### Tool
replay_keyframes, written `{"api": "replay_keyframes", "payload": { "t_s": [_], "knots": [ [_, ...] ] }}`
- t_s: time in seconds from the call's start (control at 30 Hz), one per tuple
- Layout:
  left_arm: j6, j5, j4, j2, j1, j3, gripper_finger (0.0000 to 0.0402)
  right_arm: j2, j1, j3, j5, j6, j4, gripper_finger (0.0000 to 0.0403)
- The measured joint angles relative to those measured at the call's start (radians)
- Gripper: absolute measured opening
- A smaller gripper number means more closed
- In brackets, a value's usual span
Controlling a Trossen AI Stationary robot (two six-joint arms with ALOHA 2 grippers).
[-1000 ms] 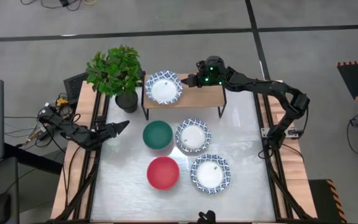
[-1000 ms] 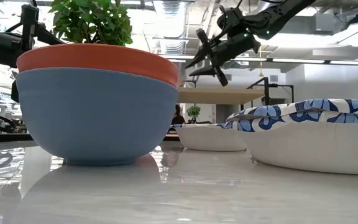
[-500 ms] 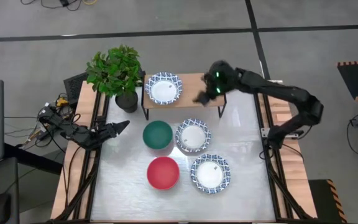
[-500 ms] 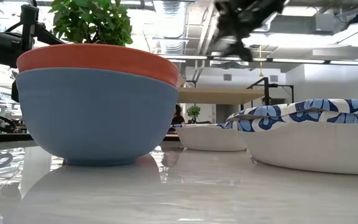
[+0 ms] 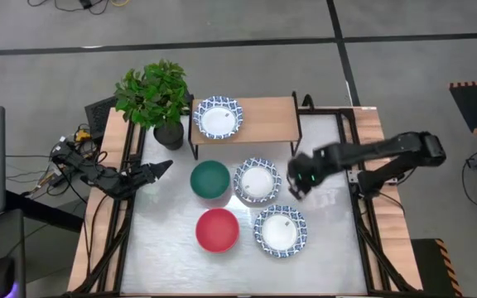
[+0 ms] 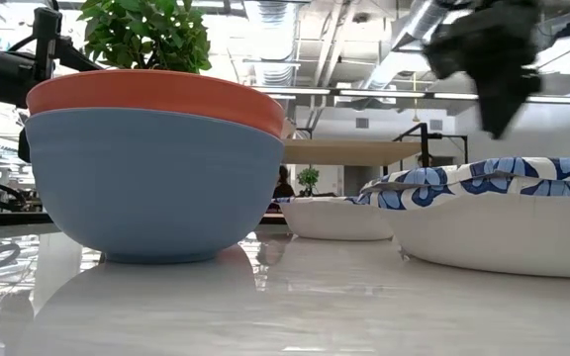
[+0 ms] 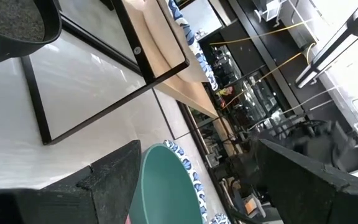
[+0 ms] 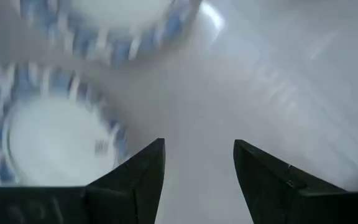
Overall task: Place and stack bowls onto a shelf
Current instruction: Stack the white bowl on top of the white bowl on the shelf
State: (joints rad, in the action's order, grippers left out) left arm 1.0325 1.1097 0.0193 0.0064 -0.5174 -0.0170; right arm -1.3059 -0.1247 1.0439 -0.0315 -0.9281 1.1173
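One white bowl with a blue rim (image 5: 218, 117) sits on the left end of the light-wood shelf (image 5: 255, 122). On the table stand a green bowl (image 5: 210, 180), a red bowl (image 5: 217, 229) and two more blue-rimmed bowls (image 5: 257, 180) (image 5: 280, 230). My right gripper (image 5: 295, 189) hangs open over the bare table just right of those two bowls, pointing down; the right wrist view shows both bowls (image 8: 48, 143) (image 8: 104, 18) beyond its fingers and nothing between them. My left gripper (image 5: 162, 168) waits open at the table's left edge, level, facing the green bowl (image 7: 166, 186).
A potted plant (image 5: 154, 95) stands at the far left, beside the shelf. The right half of the shelf's board is bare. Bare tabletop (image 5: 325, 215) lies right of the bowls. In the low view the red and grey-blue bowl (image 6: 156, 163) fills the near left.
My right gripper has swung away from above the shelf, toward the table's near and right edges and a little down. It has tipped from nearly level to pointing down. The bowl stays on the shelf's left end. The bowls on the table have not moved.
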Motion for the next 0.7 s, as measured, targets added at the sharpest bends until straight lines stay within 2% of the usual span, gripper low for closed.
{"api": "replay_keyframes", "payload": {
  "t_s": [0.17,0.3,0.43,0.7],
  "knots": [
    [0.001,0.001,0.0,0.0,0.0,0.0,0.0302,0.046,-0.18,-0.111,0.013,-0.13,-0.105,0.0215],
    [0.0,0.002,0.0,0.0,0.0,0.0,0.0302,0.05,-0.25,-0.163,0.01,-0.171,-0.223,0.0215],
    [0.001,0.002,0.0,0.0,0.0,0.0,0.0302,0.02,-0.261,-0.216,0.001,-0.161,-0.336,0.0215],
    [0.003,0.002,0.0,0.0,0.0,0.0,0.0302,-0.049,-0.213,-0.225,-0.029,-0.01,-0.378,0.0215]
  ]
}}
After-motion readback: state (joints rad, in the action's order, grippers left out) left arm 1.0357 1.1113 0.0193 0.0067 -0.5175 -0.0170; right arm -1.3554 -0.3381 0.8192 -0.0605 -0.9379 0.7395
